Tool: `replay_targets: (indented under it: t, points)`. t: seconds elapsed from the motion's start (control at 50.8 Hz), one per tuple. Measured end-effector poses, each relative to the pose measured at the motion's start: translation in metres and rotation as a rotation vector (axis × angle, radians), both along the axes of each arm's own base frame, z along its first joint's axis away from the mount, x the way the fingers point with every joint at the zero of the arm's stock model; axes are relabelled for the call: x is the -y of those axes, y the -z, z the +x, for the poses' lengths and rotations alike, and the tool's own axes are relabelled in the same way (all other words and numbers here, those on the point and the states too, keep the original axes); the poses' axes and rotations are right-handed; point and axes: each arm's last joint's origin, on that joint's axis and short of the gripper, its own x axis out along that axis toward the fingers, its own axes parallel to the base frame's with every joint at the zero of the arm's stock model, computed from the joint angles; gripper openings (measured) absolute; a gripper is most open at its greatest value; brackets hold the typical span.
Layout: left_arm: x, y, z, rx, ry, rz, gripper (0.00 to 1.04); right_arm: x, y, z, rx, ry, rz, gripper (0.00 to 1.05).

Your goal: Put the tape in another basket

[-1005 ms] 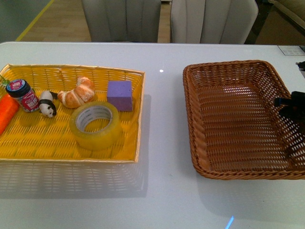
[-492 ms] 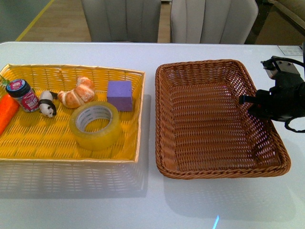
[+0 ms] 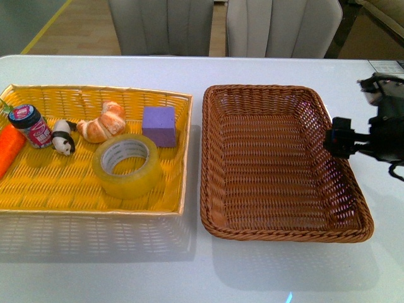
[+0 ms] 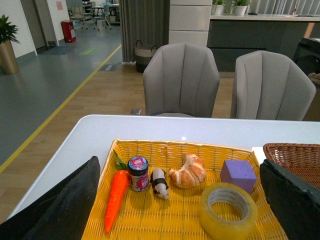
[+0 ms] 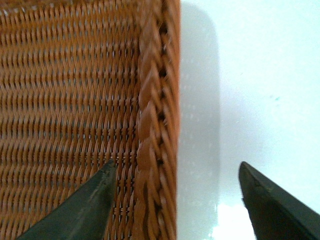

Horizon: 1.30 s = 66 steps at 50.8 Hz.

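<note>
Right jaws: released, spread wide. They straddle the rim of the basket [image 5: 155, 125]; one finger [image 5: 75, 210] is over the woven inside, the other over the white bench [image 5: 260, 75] outside. Contact with the rim cannot be told. Nothing is held.

In the front view the right arm [image 3: 372, 136] sits at the basket's [image 3: 284, 233] side rim. Basket is dark brown wicker, rectangular, with a rounded braided rim.

Left jaws: released, dark fingers [image 4: 55, 210] far apart, nothing between them. They hang above the bench [image 4: 100, 130], looking down into the yellow basket [image 4: 175, 145] ahead.

Tape [image 3: 126, 165]: well apart from the right jaws, beyond the brown basket's far side, inside the yellow basket [image 3: 95, 211]. It lies flat, hole upward. Wide roll, translucent and yellowish, glossy, with a white inner core; yellow weave shows through the hole. From the left jaws the tape [image 4: 228, 210] is the closest item ahead.

Just beyond the tape is a purple block [image 3: 158, 125], apart from it. Farther from the right jaws are a croissant [image 3: 103, 123], panda figure [image 3: 62, 137], small jar [image 3: 30, 125] and carrot [image 3: 9, 148].

Beyond the bench [image 3: 208, 271] stand two grey chairs [image 3: 161, 25].
</note>
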Motion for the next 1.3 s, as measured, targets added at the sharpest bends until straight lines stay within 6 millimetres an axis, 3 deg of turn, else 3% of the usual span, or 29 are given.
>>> replay_targets:
  t: [0.079, 0.138, 0.276, 0.414, 0.492, 0.571, 0.689, 0.788, 0.867, 1.064, 1.3]
  points:
    - [0.0, 0.0, 0.0, 0.0, 0.0, 0.0, 0.96, 0.012, -0.023, -0.009, 0.094, 0.023, -0.022, 0.91]
    - [0.0, 0.0, 0.0, 0.0, 0.0, 0.0, 0.96, 0.018, -0.037, -0.016, 0.153, 0.035, -0.031, 0.97]
    - [0.0, 0.0, 0.0, 0.0, 0.0, 0.0, 0.96, 0.03, -0.067, -0.035, 0.272, 0.052, -0.032, 0.96]
    - [0.0, 0.0, 0.0, 0.0, 0.0, 0.0, 0.96, 0.035, -0.084, -0.046, 0.351, 0.072, -0.043, 0.94]
    - [0.0, 0.0, 0.0, 0.0, 0.0, 0.0, 0.96, 0.033, -0.079, -0.059, 0.587, 0.098, -0.082, 0.79]
    - [0.0, 0.0, 0.0, 0.0, 0.0, 0.0, 0.96, 0.025, -0.083, -0.091, 0.739, 0.084, -0.091, 0.6]
    - [0.0, 0.0, 0.0, 0.0, 0.0, 0.0, 0.96, 0.023, -0.1, -0.117, 0.798, 0.098, -0.1, 0.39]
    - [0.0, 0.0, 0.0, 0.0, 0.0, 0.0, 0.96, 0.017, -0.1, -0.135, 0.783, 0.109, -0.107, 0.23]
    - [0.0, 0.0, 0.0, 0.0, 0.0, 0.0, 0.96, 0.009, -0.101, -0.155, 0.773, 0.084, -0.099, 0.03]
    - [0.0, 0.0, 0.0, 0.0, 0.0, 0.0, 0.96, 0.009, -0.113, -0.189, 0.757, 0.086, -0.104, 0.02]
    - [0.0, 0.0, 0.0, 0.0, 0.0, 0.0, 0.96, 0.009, -0.117, -0.211, 0.773, 0.088, -0.104, 0.02]
